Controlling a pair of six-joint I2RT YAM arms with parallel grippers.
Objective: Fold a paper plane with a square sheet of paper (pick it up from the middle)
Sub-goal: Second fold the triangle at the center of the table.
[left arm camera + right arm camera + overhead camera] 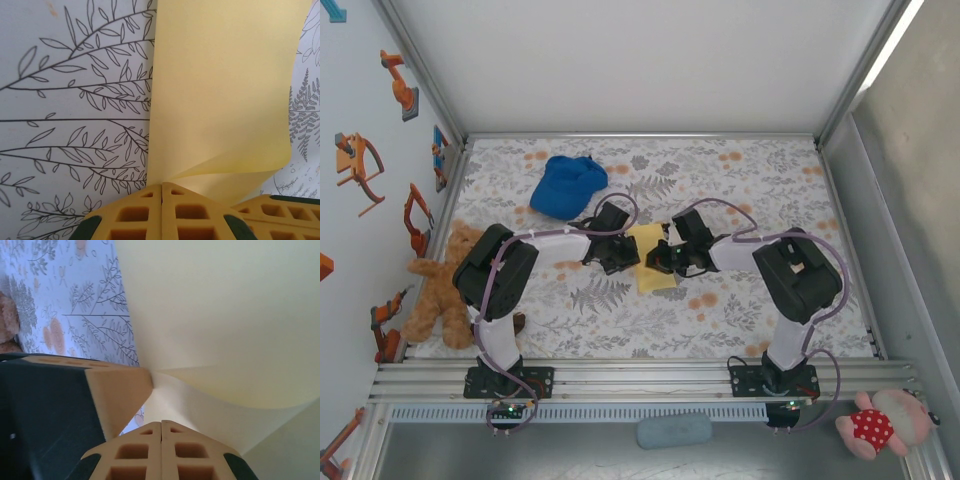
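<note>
Closest to each wrist camera, the left jaws and the right jaws are both clenched on the yellow square sheet of paper (220, 90), which curls up from each pinch. From above, the sheet sits mid-surface (750, 190) between them, its long axis running near-to-far, with a blue cap (567, 185) beyond it.

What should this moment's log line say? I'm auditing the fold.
left gripper: shut on paper sheet | right gripper: shut on it | paper sheet: curled
</note>
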